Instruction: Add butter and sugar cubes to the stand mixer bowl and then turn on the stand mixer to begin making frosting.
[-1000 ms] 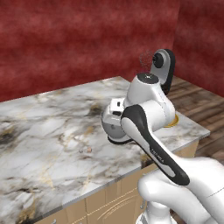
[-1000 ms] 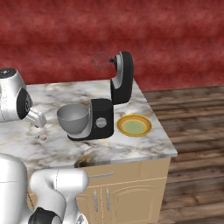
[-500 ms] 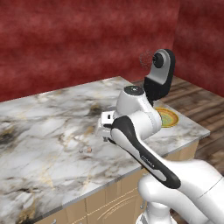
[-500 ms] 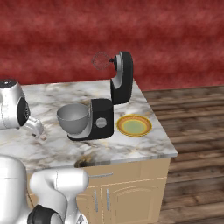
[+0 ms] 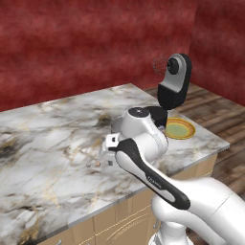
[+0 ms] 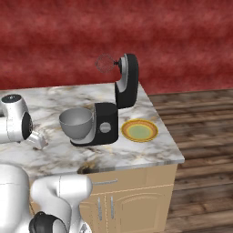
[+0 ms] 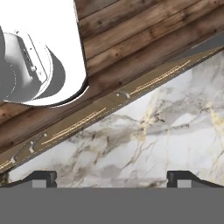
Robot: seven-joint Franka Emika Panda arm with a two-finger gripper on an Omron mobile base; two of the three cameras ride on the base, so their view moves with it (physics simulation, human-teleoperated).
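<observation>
The stand mixer (image 6: 105, 128) stands on the marble counter with its black-and-silver head (image 6: 127, 81) tipped up and back. The stand mixer bowl (image 6: 76, 123) sits on the mixer's base, and nothing shows inside it from here. My gripper (image 5: 101, 158) hangs low over the counter, well to the left of the bowl, also seen as the gripper (image 6: 39, 141). In the hand view the gripper (image 7: 112, 177) is open, its tips wide apart over bare marble. Tiny pale specks (image 5: 89, 164), perhaps the sugar cubes, lie just beside it. I cannot make out the butter.
A flat yellow-rimmed plate (image 6: 139, 130) lies right of the mixer. The counter's front edge (image 7: 131, 94) runs close ahead in the hand view, with wooden floor beyond it. A red wall backs the counter. My own arm (image 5: 143, 167) blocks part of the counter.
The arm has swung down and toward the counter's front, bringing the hand lower over the marble. The gripper has stayed open. Mixer, bowl and plate have not moved.
</observation>
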